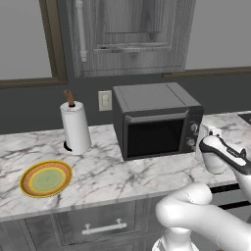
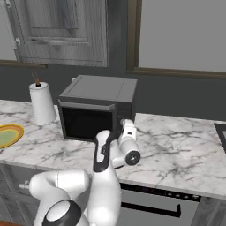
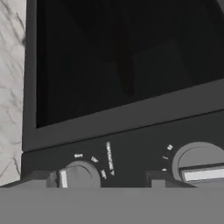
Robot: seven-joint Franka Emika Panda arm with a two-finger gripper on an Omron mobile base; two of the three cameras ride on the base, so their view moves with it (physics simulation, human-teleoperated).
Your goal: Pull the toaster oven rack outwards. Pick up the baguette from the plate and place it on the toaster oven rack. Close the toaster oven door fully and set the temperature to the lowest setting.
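The toaster oven (image 1: pixel 152 98) (image 2: pixel 99 88) stands on the marble counter with its toaster oven door (image 1: pixel 154 137) (image 3: pixel 122 57) shut. My gripper (image 1: pixel 197 142) (image 2: pixel 122 125) (image 3: pixel 98 179) is pressed up to the oven's knob panel. In the hand view its fingers stand apart on either side of one round knob (image 3: pixel 81 175), with a gap left beside it. A second knob (image 3: pixel 199 164) sits to the right. The plate (image 1: pixel 25 182) (image 2: pixel 17 131) lies bare at the counter's left. The baguette and the toaster oven rack are hidden; only a dim long shape shows behind the dark glass.
A white paper towel roll (image 1: pixel 76 127) (image 2: pixel 42 103) stands left of the oven. Grey cabinet doors hang above, drawers (image 1: pixel 103 228) run below the counter, and a cooktop edge (image 2: pixel 220 134) shows at far right.
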